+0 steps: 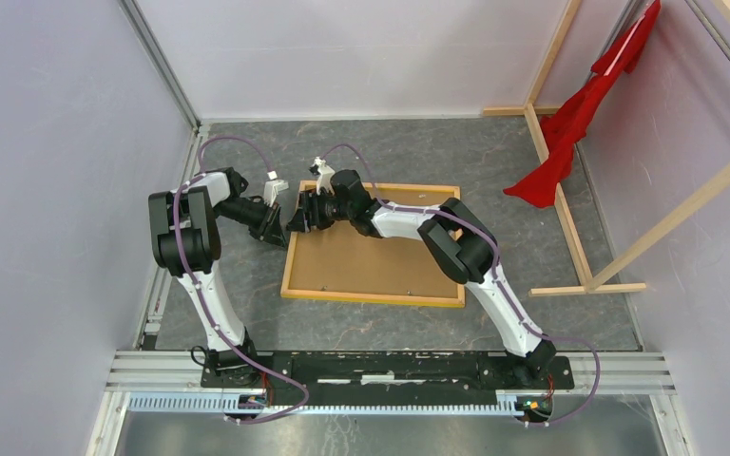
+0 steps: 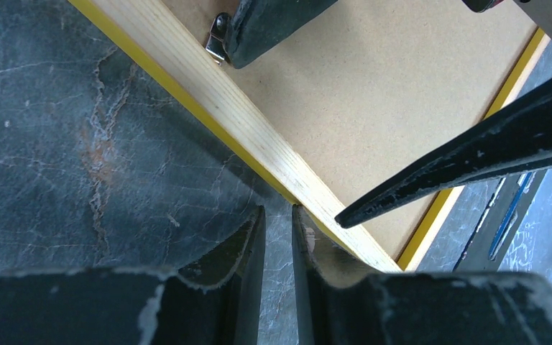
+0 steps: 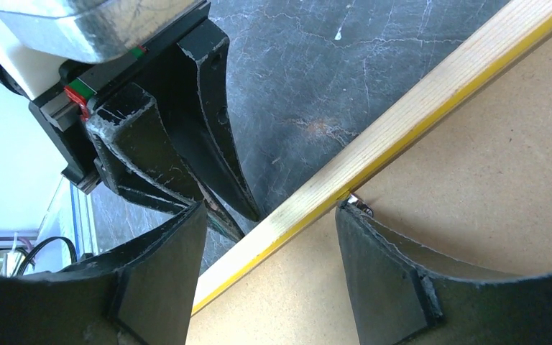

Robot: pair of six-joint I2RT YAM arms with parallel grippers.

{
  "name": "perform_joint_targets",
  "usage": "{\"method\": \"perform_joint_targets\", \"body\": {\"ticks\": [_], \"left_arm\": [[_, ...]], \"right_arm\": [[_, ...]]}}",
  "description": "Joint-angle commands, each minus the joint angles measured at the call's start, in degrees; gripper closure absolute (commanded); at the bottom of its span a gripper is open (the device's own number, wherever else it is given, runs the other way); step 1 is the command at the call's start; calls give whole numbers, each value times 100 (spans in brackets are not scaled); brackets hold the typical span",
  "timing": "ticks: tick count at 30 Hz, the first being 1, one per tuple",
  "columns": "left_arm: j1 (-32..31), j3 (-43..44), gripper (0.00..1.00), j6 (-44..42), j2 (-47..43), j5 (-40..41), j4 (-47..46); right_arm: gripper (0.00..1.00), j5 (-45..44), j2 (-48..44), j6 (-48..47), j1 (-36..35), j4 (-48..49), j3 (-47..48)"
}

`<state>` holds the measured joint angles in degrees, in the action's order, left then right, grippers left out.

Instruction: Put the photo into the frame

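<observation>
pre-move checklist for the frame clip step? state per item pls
1. Frame lying back side up on the table: ok.
2. Brown backing board seated inside the rails: ok.
3. Right gripper open, straddling the left rail, one finger at the metal clip: ok.
4. Left gripper nearly shut, tips at the rail's outer edge, holding nothing: ok.
5. Clip turned over the board: cannot tell.
6. Photo under the board: cannot tell, hidden.

Bright, even overhead light, soft shadows; wrist views' near edges perhaps slightly blurred.
</observation>
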<state>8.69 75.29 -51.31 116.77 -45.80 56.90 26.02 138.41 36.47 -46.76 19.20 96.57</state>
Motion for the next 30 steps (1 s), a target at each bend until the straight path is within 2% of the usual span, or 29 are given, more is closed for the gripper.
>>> {"method": "perform_joint_targets", "body": {"ticks": [1,10,13,16,17,18,21,26,28,30], "left_arm": [[-75,4,71,-110,173,-25,4],[-74,71,71,-93,145,85,7],[-67,169,70,-129,140,173,79],[-67,183,69,-196,54,297,110],[-65,163,69,-227,13,346,109],[-69,143,68,-264,-22,391,110],[-72,72,67,-343,-134,549,106],[-109,-109,66,-552,-338,754,112],[-125,-188,66,-598,-402,834,104],[-149,-307,66,-522,-532,971,-93]], "right_arm": [[27,-102,238,43,-32,-114,139],[27,58,81,77,4,-23,59],[20,95,-492,140,145,230,-429],[11,-166,-1471,86,449,416,-1416],[4,-305,-1787,28,582,413,-1788],[2,-458,-2181,-60,693,310,-2095],[2,-1174,-3303,-598,1041,-276,-3023],[2,-3116,-4688,-1289,1507,-1576,-4117],[2,-3758,-5143,-1320,1692,-1662,-4706],[2,-4019,-5592,-1267,1912,-1360,-5422]]}}
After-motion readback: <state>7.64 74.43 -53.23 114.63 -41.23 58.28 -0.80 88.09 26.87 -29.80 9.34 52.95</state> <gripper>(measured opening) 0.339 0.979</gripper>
